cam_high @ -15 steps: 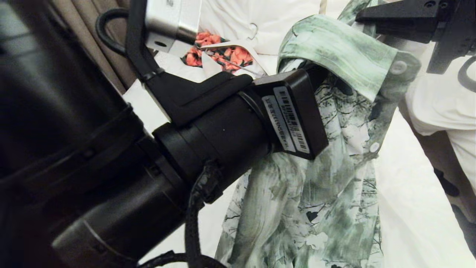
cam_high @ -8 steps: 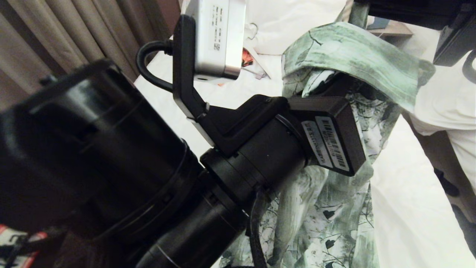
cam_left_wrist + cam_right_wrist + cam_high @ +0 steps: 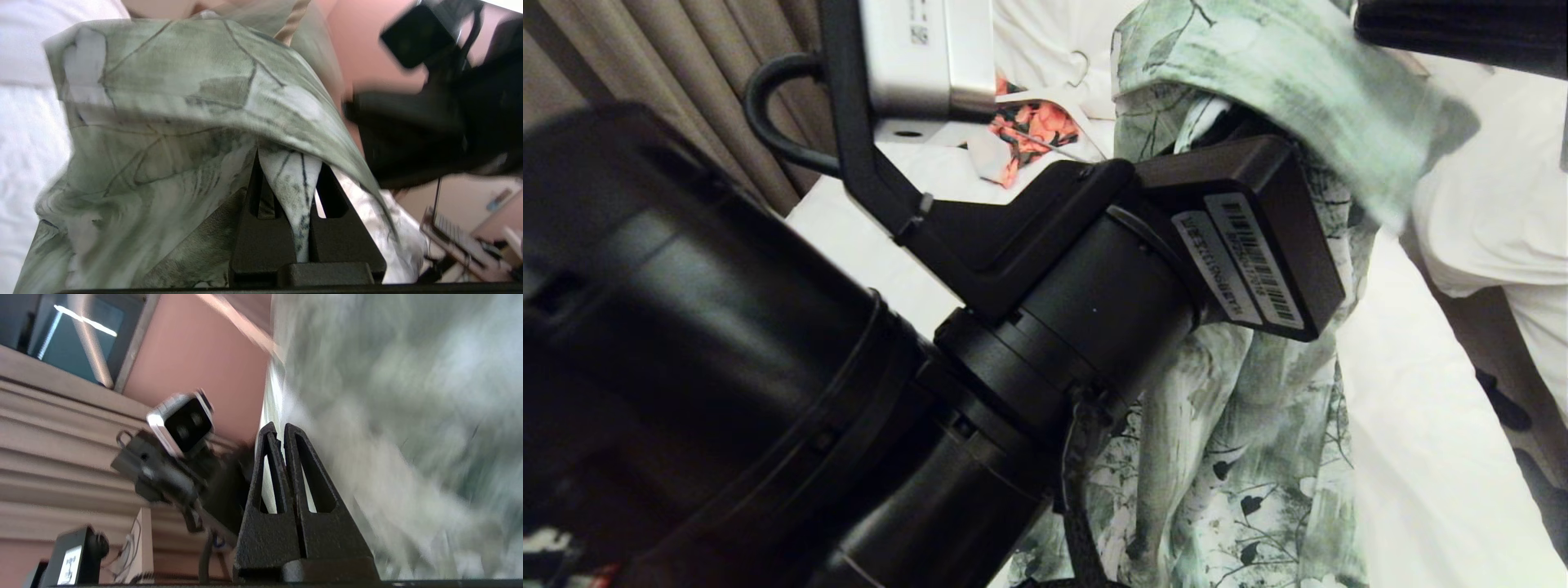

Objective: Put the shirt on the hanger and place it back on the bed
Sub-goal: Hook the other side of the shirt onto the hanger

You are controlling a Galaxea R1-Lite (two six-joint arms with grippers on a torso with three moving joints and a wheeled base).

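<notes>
We see the mottled green-and-white short-sleeved shirt with dark leaf branches held up above the bed with the smooth white sheet. Its long axis runs top to bottom in the head view: the collar end is raised at the top and the body hangs down in folds toward the lower edge, with the hem out of sight. The broad green collar flap folds over at the top and slants down toward the robot's right.

The left end effector is clenched on a narrow fold of the shirt's fabric, which passes between its 2 black fingers just under the collar flap. In the head view its fingertips are hidden inside the cloth, and the bulky black left arm fills the left half of that view.

The right end effector has its 2 fingers pressed together; the blurred green cloth lies right beside them, and we cannot tell whether any fabric is caught. Only a dark part of the right arm shows at the head view's top right corner.

Farther up the bed lies a small orange-and-black floral garment, with brown curtains to the left.
</notes>
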